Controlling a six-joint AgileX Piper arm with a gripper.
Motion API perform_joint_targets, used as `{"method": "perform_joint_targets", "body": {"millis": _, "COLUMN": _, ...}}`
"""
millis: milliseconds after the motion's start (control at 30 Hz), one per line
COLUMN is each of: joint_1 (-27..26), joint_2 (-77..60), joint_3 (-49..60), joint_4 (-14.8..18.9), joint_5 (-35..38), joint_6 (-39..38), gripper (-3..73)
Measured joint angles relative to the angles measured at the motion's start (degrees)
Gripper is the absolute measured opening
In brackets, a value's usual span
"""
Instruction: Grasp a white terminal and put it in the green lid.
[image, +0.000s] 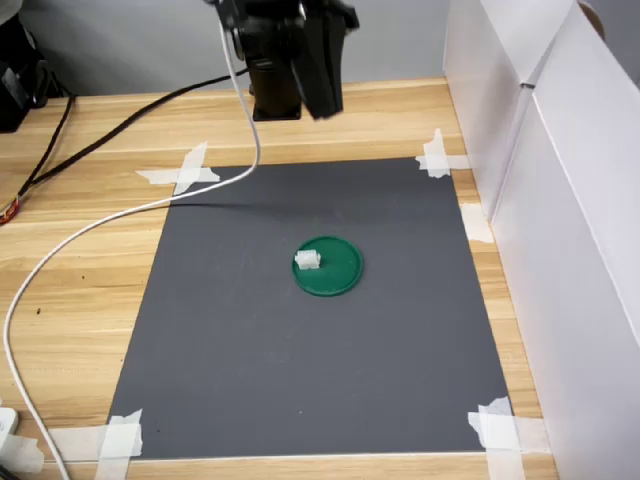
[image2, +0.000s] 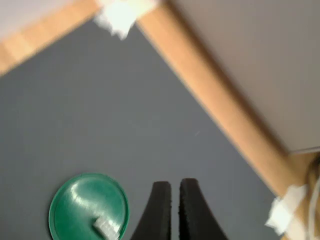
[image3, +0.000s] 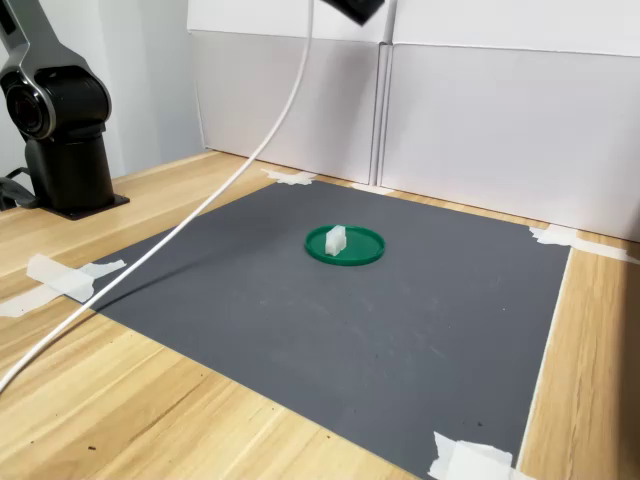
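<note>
The green lid (image: 338, 274) lies flat near the middle of the dark grey mat (image: 250, 340). The white terminal (image: 307, 261) rests inside it, by the rim on the first exterior view's left. The second exterior view shows the terminal (image3: 335, 240) standing on the lid (image3: 362, 249). My gripper (image: 325, 70) hangs high above the mat's far edge, well clear of the lid. In the wrist view its two black fingers (image2: 161, 210) are nearly together with nothing between them, gripper (image2: 175, 200) shut and empty, with the lid (image2: 80, 200) and terminal (image2: 106, 228) beside them.
White panels (image: 560, 200) wall off the first exterior view's right side. A white cable (image: 90, 240) and a black cable (image: 120, 125) trail over the wooden table. The arm's black base (image3: 65, 130) stands at the second exterior view's left. White tape (image: 190, 170) holds the mat's corners.
</note>
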Motion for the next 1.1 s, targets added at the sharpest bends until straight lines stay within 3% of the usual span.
{"method": "perform_joint_targets", "body": {"millis": 167, "joint_1": 0.00, "joint_2": -7.77, "joint_3": 0.00, "joint_4": 1.90, "joint_5": 0.00, "joint_6": 3.28, "gripper": -1.4}}
{"method": "perform_joint_targets", "body": {"millis": 300, "joint_1": -0.94, "joint_2": -12.96, "joint_3": 0.02, "joint_4": 2.05, "joint_5": 0.17, "joint_6": 13.76, "gripper": -1.3}}
{"method": "perform_joint_targets", "body": {"millis": 533, "joint_1": -12.95, "joint_2": -23.53, "joint_3": 6.91, "joint_4": 2.05, "joint_5": -6.85, "joint_6": 32.14, "gripper": -1.4}}
{"method": "perform_joint_targets", "body": {"millis": 800, "joint_1": -21.93, "joint_2": -35.53, "joint_3": 22.75, "joint_4": 2.05, "joint_5": -14.32, "joint_6": 34.86, "gripper": -1.5}}
{"method": "perform_joint_targets", "body": {"millis": 1100, "joint_1": -23.38, "joint_2": -49.88, "joint_3": 39.73, "joint_4": 2.05, "joint_5": -14.60, "joint_6": 34.86, "gripper": -1.5}}
